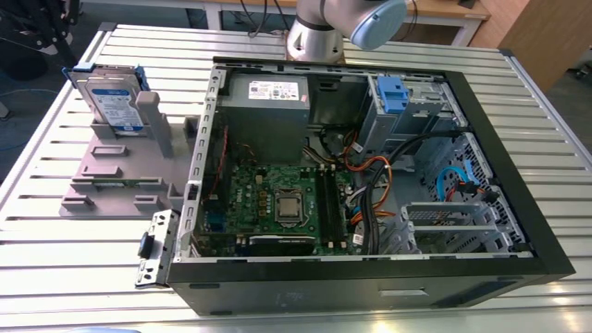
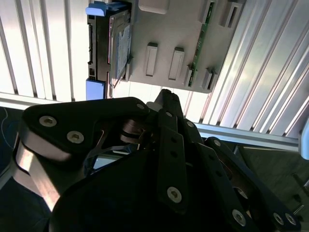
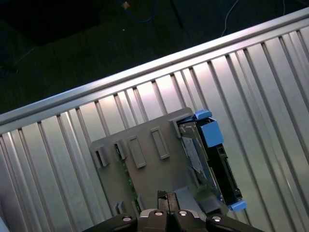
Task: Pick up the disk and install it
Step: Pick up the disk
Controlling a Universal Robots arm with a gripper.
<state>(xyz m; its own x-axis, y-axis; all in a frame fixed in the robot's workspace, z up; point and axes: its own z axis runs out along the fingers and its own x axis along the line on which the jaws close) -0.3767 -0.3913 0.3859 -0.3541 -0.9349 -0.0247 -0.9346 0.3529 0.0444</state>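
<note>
Black two-finger metal gripper, seen in both wrist views. Its fingertips are pressed together and hold nothing. It hangs above a pale grey plastic fixture with raised slots and tabs.

The disk, a flat rectangular silver metal drive with a white and blue label in a blue plastic bracket, is apart from the fingertips. It stands on edge in a slot at one end of that fixture. The second wrist view shows it edge-on at the fixture's far corner, beyond the fingertips.

In the exterior view the disk stands upright at the back of the fixture, on the exterior view's left. The fixture rests on a silver ribbed aluminium table.

Beside it, toward the exterior view's right, lies an open black computer case. Inside are a green circuit board and a bare blue plastic clip in a drive bay. The grey and pale blue robot arm rises behind the case.
</note>
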